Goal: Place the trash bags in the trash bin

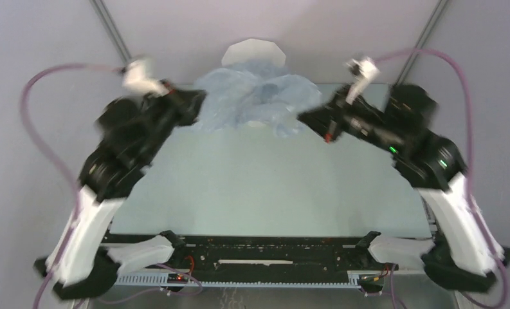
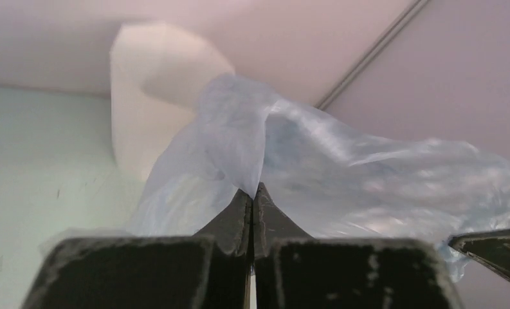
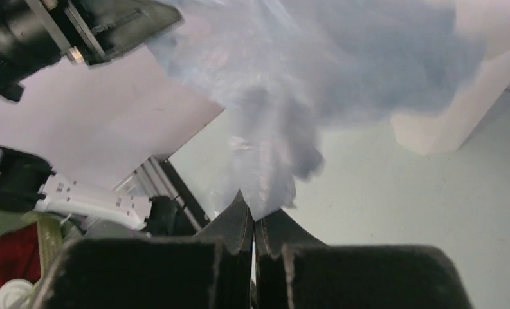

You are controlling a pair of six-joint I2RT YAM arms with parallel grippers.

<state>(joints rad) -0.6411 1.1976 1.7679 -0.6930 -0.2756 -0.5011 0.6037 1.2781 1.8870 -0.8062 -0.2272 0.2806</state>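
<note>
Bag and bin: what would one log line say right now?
left gripper: shut on bag | right gripper: shut on bag | bag: spread between both, at bin

Right gripper (image 3: pixel 255 222) with jaws pressed together on a fold of blurred pale-blue trash bag (image 3: pixel 342 71), film stretching up to the left gripper (image 3: pixel 110 26), white trash bin (image 3: pixel 451 116) behind on pale green table (image 3: pixel 400 206), metal rail (image 3: pixel 150 175) along the table's edge.

This looks like a robotics lab test cell: the left arm (image 1: pixel 104 174) and right arm (image 1: pixel 432 161) are bolted to a black metal rail (image 1: pixel 271 245) at the near edge of a plain pale-green table (image 1: pixel 258 187). Purple cables (image 1: pixel 72 65) loop from them, and bare lilac-grey walls (image 1: pixel 46 32) with dark struts (image 1: pixel 109 27) enclose it.
</note>
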